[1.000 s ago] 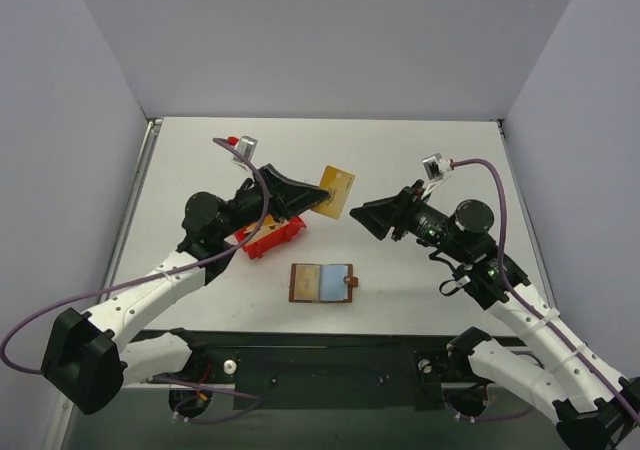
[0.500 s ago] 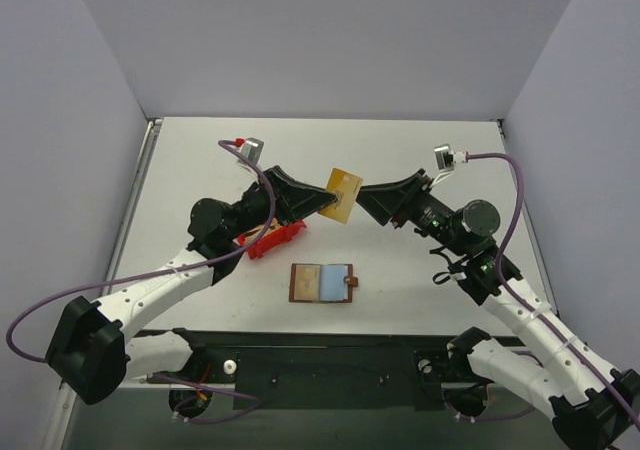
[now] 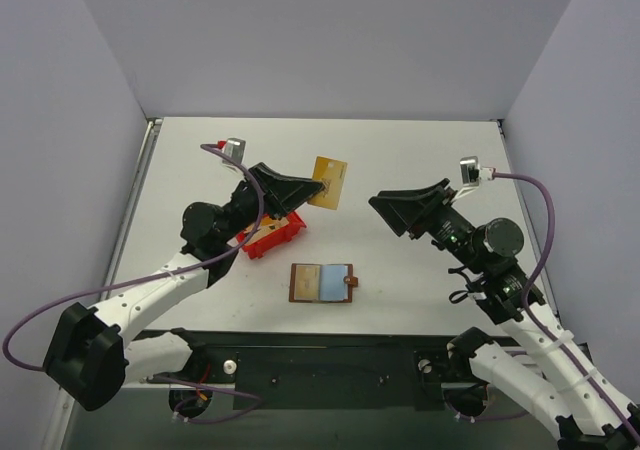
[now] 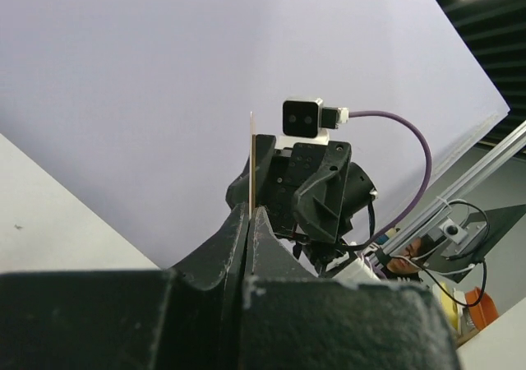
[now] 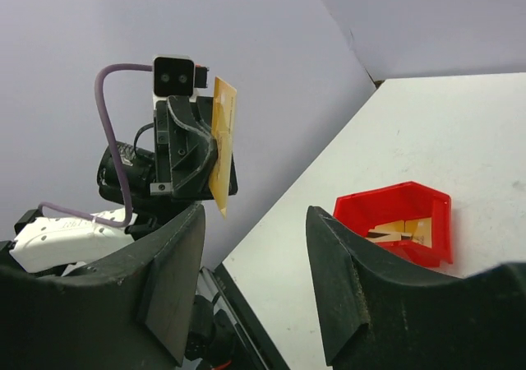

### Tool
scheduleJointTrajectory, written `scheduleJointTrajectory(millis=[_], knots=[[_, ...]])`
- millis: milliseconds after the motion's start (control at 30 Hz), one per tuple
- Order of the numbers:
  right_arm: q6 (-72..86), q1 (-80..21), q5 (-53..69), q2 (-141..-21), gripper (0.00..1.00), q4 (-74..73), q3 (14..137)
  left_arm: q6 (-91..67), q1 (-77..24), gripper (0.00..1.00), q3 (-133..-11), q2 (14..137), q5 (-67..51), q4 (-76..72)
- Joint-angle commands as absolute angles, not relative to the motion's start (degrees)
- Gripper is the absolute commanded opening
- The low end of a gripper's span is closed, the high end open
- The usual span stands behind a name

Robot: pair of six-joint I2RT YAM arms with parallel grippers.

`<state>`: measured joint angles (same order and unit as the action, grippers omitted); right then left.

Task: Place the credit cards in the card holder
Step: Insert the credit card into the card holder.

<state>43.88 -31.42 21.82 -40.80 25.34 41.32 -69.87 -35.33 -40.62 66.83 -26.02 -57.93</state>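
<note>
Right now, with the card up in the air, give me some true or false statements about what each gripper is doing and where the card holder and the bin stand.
1. The left gripper is shut on a gold card, holding it above the table. True.
2. The right gripper is gripping the same card. False: its jaws are open with nothing between them, and it is apart from the card.
3. The card holder is folded shut. False: it lies open on the table with its light blue pockets showing.
4. The red bin has more cards in it. True.
5. The card holder sits inside the red bin. False: it lies on the table beside the bin, nearer the arm bases.
</note>
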Motion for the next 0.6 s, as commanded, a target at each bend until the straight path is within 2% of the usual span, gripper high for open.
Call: scheduleJointTrajectory(millis=[0, 167, 567], knots=[[40.7, -31.2, 24.3, -40.9, 0.48, 25.4, 43.8, -70.4, -34.5, 0.0, -41.2, 66.1, -24.5, -60.0], [42.5, -31.3, 30.0, -45.3, 0.48, 28.7, 45.3, -72.3, -35.3, 0.0, -43.1, 70.0, -28.0, -62.2], [44.5, -31.2, 30.9, -47.5, 0.48, 30.8, 44.7, -73.5, -38.6, 0.0, -44.2, 73.4, -29.7, -65.6]])
